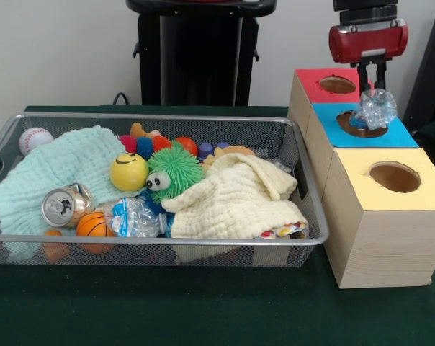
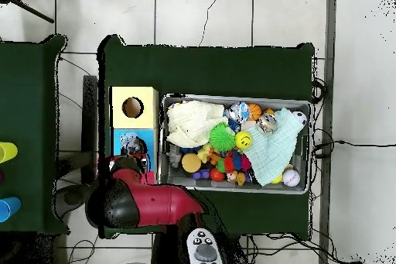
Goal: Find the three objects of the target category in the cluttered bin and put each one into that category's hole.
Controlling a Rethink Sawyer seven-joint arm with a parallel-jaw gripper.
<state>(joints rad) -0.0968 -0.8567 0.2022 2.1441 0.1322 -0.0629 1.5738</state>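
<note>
One crushed bottle [image 1: 374, 108] pinched in the gripper [image 1: 373, 88] over the blue box's hole [image 1: 356, 126]; another [image 1: 135, 217] low in the wire bin [image 1: 315, 209] beside the green ball [image 1: 176, 171]. Probably light, springy, slick; best nipped across a crumpled fold.

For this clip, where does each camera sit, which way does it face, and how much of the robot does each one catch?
Front view: across the table, facing the pedestal; sees the wire-mesh bin, three wooden boxes, and the gripper over the blue-topped box with a crushed bottle.
Overhead view: above, looking straight down, robot base at the bottom; the red and black arm reaches to the boxes.
Shared: bin, green spiky ball, cream cloth, yellow-topped box.
</note>
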